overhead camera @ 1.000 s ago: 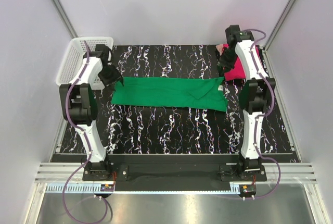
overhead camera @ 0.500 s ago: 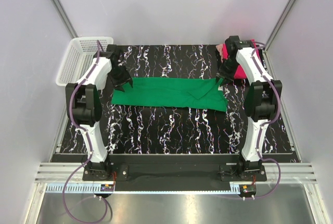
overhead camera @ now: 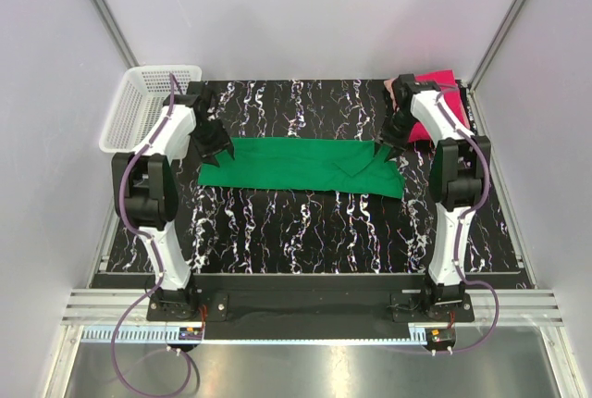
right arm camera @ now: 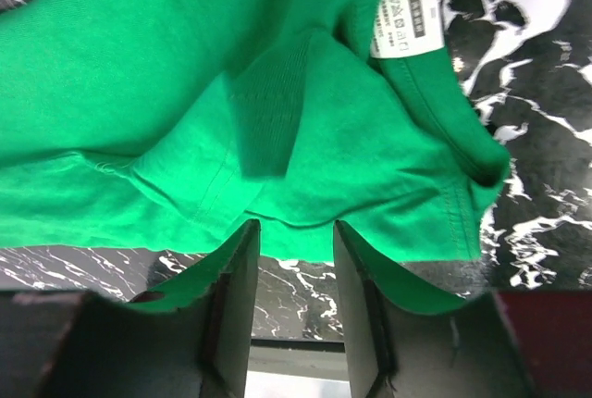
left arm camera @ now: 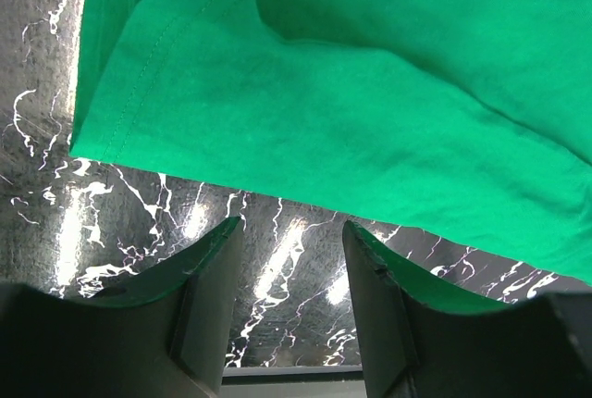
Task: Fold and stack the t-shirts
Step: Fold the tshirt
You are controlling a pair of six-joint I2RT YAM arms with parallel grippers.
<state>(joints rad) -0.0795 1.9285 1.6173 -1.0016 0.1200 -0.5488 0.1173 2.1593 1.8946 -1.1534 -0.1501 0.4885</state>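
The green t-shirt [overhead camera: 301,165] lies folded into a long strip across the middle of the black marble table [overhead camera: 296,231]. The pink t-shirt [overhead camera: 437,80] sits at the back right corner, partly hidden by the right arm. My left gripper [overhead camera: 216,149] hovers at the strip's back left corner; in the left wrist view its jaws [left arm camera: 291,230] stand open with only table between them, the green hem [left arm camera: 277,185] just beyond the tips. My right gripper [overhead camera: 383,150] is at the strip's back right end; it [right arm camera: 294,230] is open, its tips at the cloth's edge, below the white neck label [right arm camera: 407,20].
A white mesh basket [overhead camera: 139,93] stands at the back left, on the table's corner. Grey walls close in the back and both sides. Both arm bases are bolted at the near edge.
The left arm shifted slightly at the green shirt's left end. The right arm came off the pink shirt down to the green shirt's right end, and its jaws widened.
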